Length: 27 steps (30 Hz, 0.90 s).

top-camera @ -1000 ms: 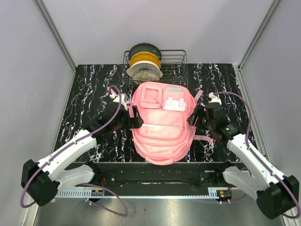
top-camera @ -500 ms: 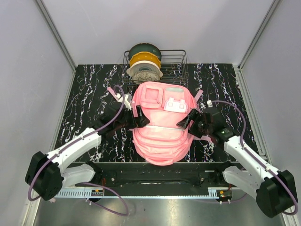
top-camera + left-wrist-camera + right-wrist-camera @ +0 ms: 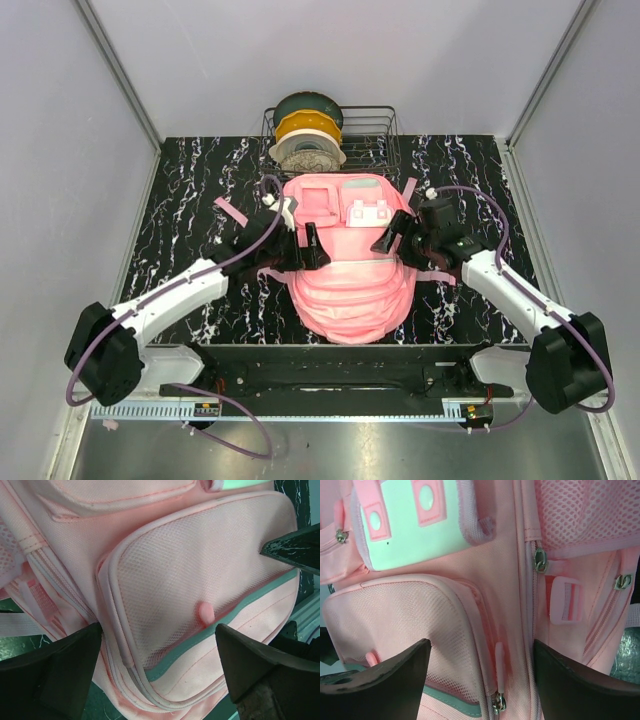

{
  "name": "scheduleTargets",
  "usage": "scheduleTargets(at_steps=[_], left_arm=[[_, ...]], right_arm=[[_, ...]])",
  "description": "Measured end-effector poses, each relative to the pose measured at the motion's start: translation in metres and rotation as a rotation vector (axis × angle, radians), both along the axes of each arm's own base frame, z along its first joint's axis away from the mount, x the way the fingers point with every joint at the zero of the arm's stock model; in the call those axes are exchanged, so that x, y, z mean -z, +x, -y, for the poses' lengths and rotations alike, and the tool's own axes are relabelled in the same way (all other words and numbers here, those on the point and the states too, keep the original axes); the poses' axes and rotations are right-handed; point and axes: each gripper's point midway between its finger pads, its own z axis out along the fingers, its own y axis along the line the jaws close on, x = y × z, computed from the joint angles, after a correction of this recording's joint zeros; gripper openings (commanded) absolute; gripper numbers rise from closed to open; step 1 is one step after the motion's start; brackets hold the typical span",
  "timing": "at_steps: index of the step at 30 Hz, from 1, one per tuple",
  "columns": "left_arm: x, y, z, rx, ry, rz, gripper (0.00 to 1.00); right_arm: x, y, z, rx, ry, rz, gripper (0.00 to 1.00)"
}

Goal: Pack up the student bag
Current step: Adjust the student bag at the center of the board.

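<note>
Hovering both arms over student bag (image 3: 348, 280), centre of bench (image 3: 190, 200), wire rack (image 3: 375, 135) at its 12 o'clock. Left end effector (image 3: 312, 246) at bag's 9 o'clock, right end effector (image 3: 388, 240) at 3 o'clock: both spread apart, nothing clamped. Reads as pre-grasp for opening; next move needs a zip pull (image 3: 498, 660). No legible labels.

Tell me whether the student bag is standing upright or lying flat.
Lying flat. The student bag rests on its back on the table, front pockets facing up at the overhead camera.
</note>
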Motion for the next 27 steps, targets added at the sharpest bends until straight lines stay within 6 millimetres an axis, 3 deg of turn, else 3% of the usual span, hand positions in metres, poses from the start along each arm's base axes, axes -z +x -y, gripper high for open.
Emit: scheduleTargets(at_steps=[4,8,14,19,20,24,27], left_arm=[[-0.019,0.016,-0.004,0.008,0.03,-0.001,0.99],[-0.018,0.042,-0.016,-0.031,0.01,-0.025,0.99],[-0.025,0.05,-0.022,-0.025,0.006,0.001,0.99],[-0.059,0.06,-0.029,-0.041,0.002,0.09,0.99],[-0.069,0.059,-0.032,-0.051,-0.003,0.119,0.99],[-0.103,0.053,-0.05,-0.112,-0.013,0.234,0.99],[-0.122,0.048,-0.068,-0.176,-0.011,0.31,0.99]], right_arm=[[-0.005,0.008,-0.002,-0.017,-0.01,0.016,0.84],[-0.002,0.01,-0.009,-0.035,0.009,0.0,0.84],[-0.005,0.009,-0.013,-0.062,0.054,-0.011,0.85],[-0.015,0.011,-0.01,-0.057,0.052,-0.007,0.91],[-0.019,0.012,-0.008,-0.053,0.04,0.002,0.99],[-0.051,0.024,0.009,-0.008,-0.029,0.111,1.0],[-0.089,0.034,0.031,0.06,-0.091,0.243,1.0]])
